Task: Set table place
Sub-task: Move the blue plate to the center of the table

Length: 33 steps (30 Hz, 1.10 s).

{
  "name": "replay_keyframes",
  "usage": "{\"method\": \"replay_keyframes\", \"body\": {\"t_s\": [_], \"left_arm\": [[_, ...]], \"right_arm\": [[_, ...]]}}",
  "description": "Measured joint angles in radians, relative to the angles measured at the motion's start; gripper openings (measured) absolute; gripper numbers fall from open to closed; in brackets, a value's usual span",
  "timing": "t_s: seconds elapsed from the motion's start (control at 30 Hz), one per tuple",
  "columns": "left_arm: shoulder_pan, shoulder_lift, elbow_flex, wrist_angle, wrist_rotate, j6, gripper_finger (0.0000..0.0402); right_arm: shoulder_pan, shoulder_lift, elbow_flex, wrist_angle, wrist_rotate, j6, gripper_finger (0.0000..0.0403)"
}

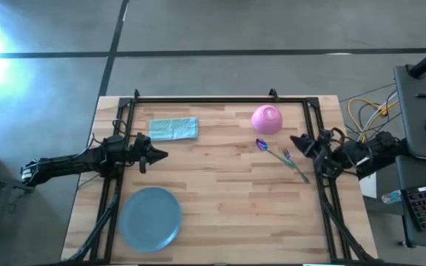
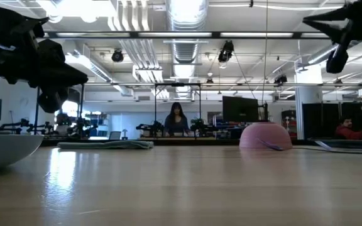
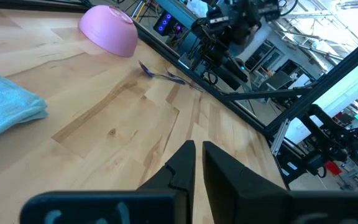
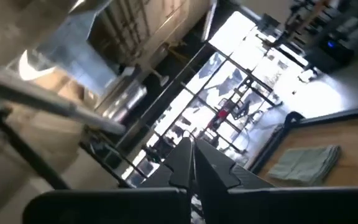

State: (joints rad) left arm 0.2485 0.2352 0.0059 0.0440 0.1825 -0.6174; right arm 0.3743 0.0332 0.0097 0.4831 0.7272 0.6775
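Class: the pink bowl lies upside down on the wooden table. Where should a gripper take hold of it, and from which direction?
Judging by its pose, the round pink bowl sits rim-down on the light wooden table, so its rim offers no edge. Probably best: come straight down from above, fingers spread across the dome's lower sides. The purple-headed spoon lies close beside it, so avoid closing on that side.

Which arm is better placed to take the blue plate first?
Probably the left: its pincer is above the table just beyond the blue plate, on that same side. The right pincer is near the spoon.
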Motion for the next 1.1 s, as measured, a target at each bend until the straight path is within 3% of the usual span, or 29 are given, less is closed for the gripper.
{"method": "replay_keyframes", "body": {"t_s": [0.5,0.63,0.7,0.83,0.9,1.0,1.1], "left_arm": [[0.000,0.000,0.000,0.000,0.000,0.001,0.0015],[-0.001,0.000,0.000,0.012,-0.046,-0.010,0.0015],[0.000,0.000,0.000,0.033,-0.083,-0.003,0.0015],[0.000,0.000,0.000,0.073,-0.087,-0.025,0.0015],[0.000,0.000,0.000,0.130,-0.087,-0.163,0.0015],[0.000,0.002,0.000,0.280,-0.179,-0.397,0.0015],[0.000,0.001,0.000,0.369,-0.273,-0.439,0.0015]], "right_arm": [[-0.030,0.028,0.000,0.013,0.054,0.040,0.0009],[-0.038,0.036,0.000,0.155,0.065,0.054,0.0009],[-0.038,0.061,0.002,0.284,0.001,-0.013,0.0009],[-0.038,0.193,0.085,0.425,-0.147,-0.147,0.0008],[-0.038,0.293,0.169,0.422,-0.159,-0.202,0.0009],[-0.038,0.454,0.303,0.415,-0.139,-0.332,0.0009],[-0.040,0.591,0.438,0.414,-0.020,-0.550,0.0009]]}}
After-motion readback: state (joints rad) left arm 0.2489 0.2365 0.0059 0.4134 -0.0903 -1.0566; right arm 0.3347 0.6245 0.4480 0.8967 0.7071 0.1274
